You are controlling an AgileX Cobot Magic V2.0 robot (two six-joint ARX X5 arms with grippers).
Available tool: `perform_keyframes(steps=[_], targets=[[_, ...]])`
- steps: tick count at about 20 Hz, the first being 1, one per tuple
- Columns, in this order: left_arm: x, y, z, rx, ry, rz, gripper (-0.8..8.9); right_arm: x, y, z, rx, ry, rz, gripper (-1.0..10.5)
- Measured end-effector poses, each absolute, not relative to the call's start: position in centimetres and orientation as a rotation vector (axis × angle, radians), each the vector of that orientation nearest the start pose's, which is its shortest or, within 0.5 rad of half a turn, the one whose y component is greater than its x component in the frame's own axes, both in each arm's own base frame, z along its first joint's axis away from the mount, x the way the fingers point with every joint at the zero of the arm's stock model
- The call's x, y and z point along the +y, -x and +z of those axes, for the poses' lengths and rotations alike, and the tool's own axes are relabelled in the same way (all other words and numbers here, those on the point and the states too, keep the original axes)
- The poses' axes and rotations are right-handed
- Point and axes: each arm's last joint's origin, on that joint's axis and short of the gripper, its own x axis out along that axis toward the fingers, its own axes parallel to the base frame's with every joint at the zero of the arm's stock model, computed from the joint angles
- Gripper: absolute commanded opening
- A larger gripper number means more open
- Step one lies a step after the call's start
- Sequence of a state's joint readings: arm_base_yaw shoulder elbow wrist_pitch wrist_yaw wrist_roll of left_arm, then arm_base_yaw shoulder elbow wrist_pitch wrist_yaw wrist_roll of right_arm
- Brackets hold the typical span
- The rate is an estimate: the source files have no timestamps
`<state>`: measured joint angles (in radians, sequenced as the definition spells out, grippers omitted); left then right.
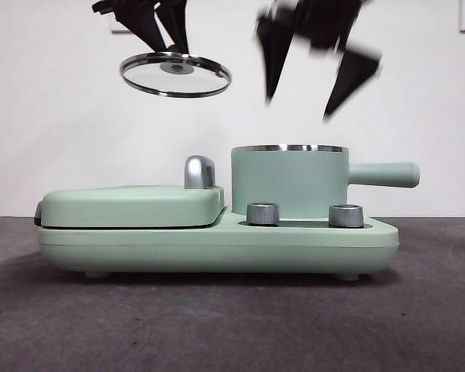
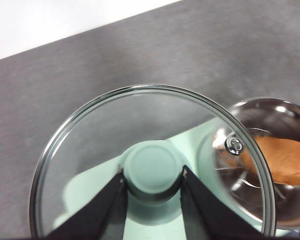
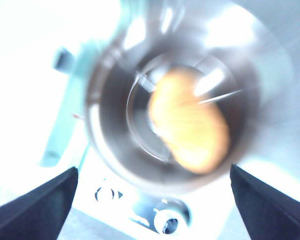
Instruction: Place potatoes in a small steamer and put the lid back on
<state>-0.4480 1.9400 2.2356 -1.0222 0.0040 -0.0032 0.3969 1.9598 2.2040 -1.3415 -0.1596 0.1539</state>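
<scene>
Orange-brown oblong potato (image 3: 190,120) lying inside mint-green steel-rimmed steamer pot (image 1: 288,180). Right gripper (image 1: 318,77) spread wide above it. Left gripper (image 2: 153,181) pinching round clear glass lid (image 1: 175,74) by its knob, held aloft beside.

Front view low and level at tabletop (image 1: 62,325) height, both wrist views looking steeply down, sharing the steamer (image 1: 288,180) interior.
</scene>
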Motion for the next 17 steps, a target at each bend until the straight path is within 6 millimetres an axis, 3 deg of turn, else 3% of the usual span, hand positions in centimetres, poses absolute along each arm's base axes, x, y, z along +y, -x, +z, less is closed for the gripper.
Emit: perform_keyframes(steps=[3,6,10,13,17], targets=[[-19.1,-35.7,41.4,0.712,-0.173,-0.472,0.09,12.7,-30.2,44.3,0.937,0.009,0.371,4.8],[-20.6,-34.8,41.4,0.709,-0.189,-0.513,0.09,10.8,-25.4,46.1,0.885,0.011,0.378,4.8],[-22.3,-33.7,41.4,0.706,-0.207,-0.561,0.09,8.7,-18.2,44.9,0.887,0.045,0.403,4.8],[-23.5,-33.0,41.4,0.703,-0.219,-0.594,0.09,6.7,-12.6,42.8,0.871,0.045,0.428,4.8],[-24.4,-32.7,40.5,0.710,-0.230,-0.615,0.09,4.8,-8.7,39.8,0.737,-0.073,0.432,4.8]])
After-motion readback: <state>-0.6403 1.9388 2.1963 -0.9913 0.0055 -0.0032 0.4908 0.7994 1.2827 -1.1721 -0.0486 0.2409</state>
